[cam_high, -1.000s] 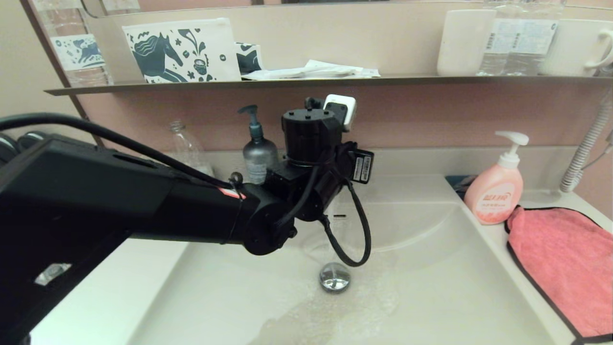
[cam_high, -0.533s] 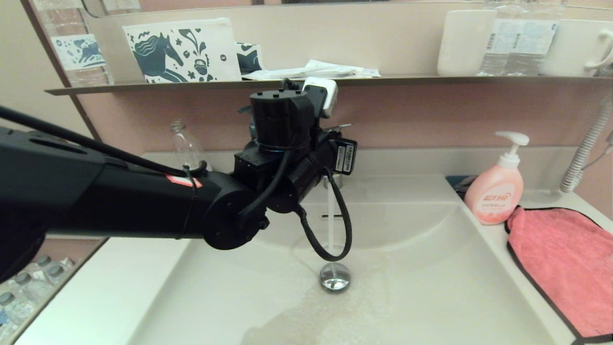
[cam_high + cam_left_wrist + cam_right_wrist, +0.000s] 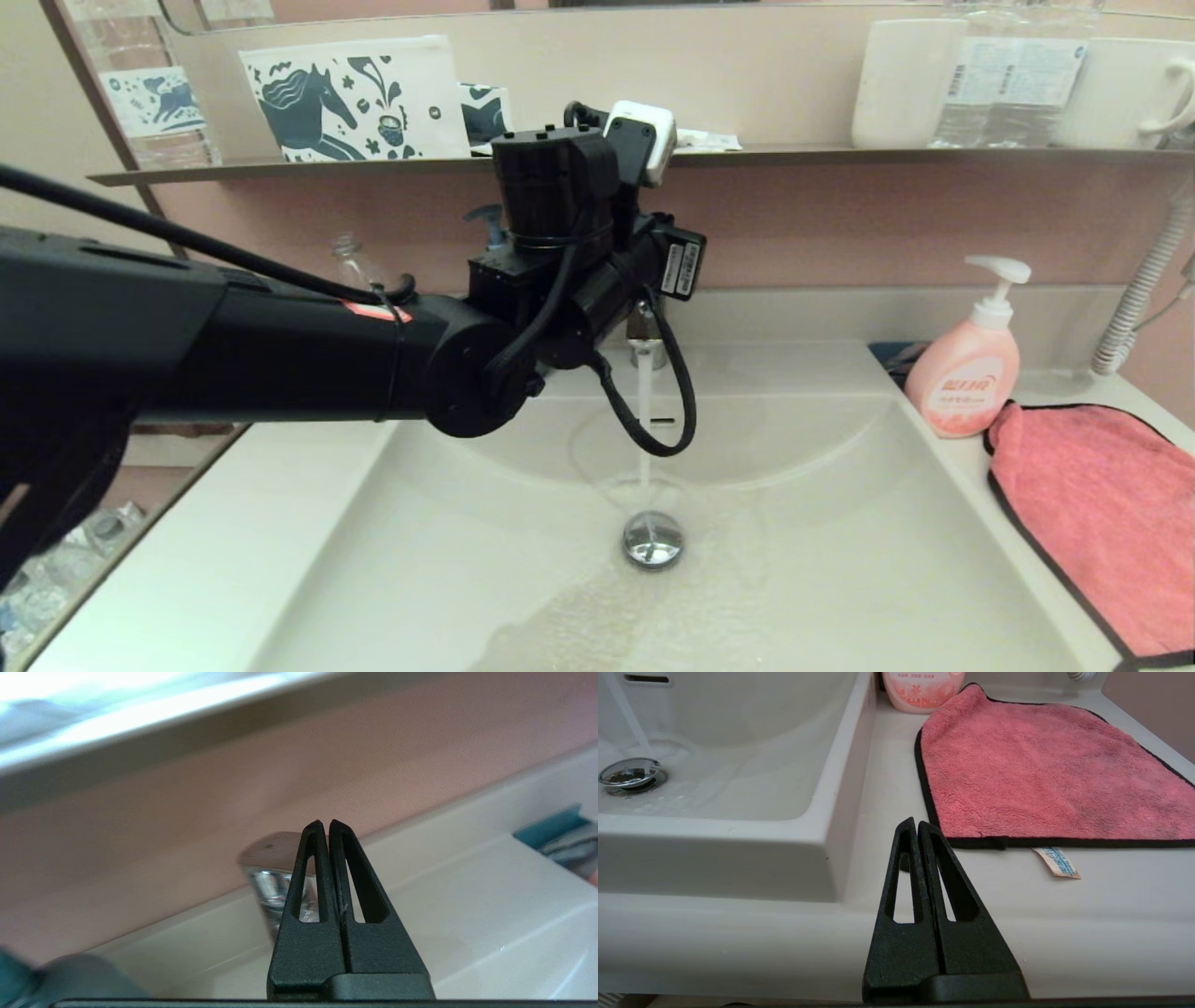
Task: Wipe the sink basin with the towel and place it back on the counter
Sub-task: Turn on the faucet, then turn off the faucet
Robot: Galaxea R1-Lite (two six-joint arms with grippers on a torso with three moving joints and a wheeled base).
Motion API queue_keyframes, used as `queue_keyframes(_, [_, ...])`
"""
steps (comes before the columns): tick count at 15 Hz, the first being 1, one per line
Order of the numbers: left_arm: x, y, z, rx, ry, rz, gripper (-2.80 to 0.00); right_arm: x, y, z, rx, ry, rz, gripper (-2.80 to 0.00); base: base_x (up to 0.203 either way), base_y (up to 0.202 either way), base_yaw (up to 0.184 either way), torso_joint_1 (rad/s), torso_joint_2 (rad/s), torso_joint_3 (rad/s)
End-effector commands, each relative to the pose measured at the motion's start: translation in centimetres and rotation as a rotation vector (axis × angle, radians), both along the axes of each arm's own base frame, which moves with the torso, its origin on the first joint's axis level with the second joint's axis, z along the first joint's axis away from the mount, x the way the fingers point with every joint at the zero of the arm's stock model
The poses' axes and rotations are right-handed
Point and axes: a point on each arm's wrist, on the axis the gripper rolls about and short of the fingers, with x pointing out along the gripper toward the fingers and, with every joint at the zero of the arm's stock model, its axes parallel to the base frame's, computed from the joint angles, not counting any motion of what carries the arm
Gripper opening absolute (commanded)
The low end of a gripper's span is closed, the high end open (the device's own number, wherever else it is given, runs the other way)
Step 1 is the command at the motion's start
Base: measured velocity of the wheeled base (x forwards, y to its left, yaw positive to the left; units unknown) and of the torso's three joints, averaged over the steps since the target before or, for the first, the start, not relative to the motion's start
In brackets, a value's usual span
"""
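The cream-white sink basin (image 3: 840, 560) has water running into it from the chrome faucet (image 3: 644, 341) onto the round drain plug (image 3: 653, 539). My left arm reaches across the basin, and its wrist hides the fingers in the head view. In the left wrist view my left gripper (image 3: 325, 823) is shut and empty, right by the faucet's chrome top (image 3: 268, 877). The coral-pink towel (image 3: 1102, 523) lies flat on the counter (image 3: 887, 788) to the right of the basin. My right gripper (image 3: 916, 823) is shut and empty, just short of the near edge of the towel (image 3: 1045, 765).
A pink pump soap bottle (image 3: 964, 373) stands behind the towel. A clear bottle (image 3: 350, 266) and a grey pump bottle (image 3: 485, 229) stand at the back left, partly behind my arm. A dark shelf (image 3: 840, 157) with cups and a pouch runs overhead. A ribbed hose (image 3: 1144, 289) hangs at far right.
My left wrist has risen and drawn back towards the faucet, uncovering the running stream of water. The towel and the right gripper have not moved.
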Motion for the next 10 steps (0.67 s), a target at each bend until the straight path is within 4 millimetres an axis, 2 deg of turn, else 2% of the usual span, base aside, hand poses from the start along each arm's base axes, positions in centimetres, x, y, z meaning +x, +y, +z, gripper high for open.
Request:
queue_keyframes(1, [1.0,-0.9,-0.6,0.005,0.003,-0.004,-2.80,0.0,0.0,0.0,-0.001,0.002,0.000,-2.80,0.000,0.000,0.000,0.000,0.00,0.000])
queue_keyframes(6, [2.3,-2.2,-1.4,0.018,0.015,-0.010,-2.80,0.0,0.0,0.0,-0.001,0.002,0.000,-2.80,0.000,0.000,0.000,0.000,0.00,0.000])
queue_keyframes(10, [2.7,-2.5,-2.3,0.033,0.032,-0.008,-2.80,0.0,0.0,0.0,-0.001,0.001,0.000,-2.80,0.000,0.000,0.000,0.000,0.00,0.000])
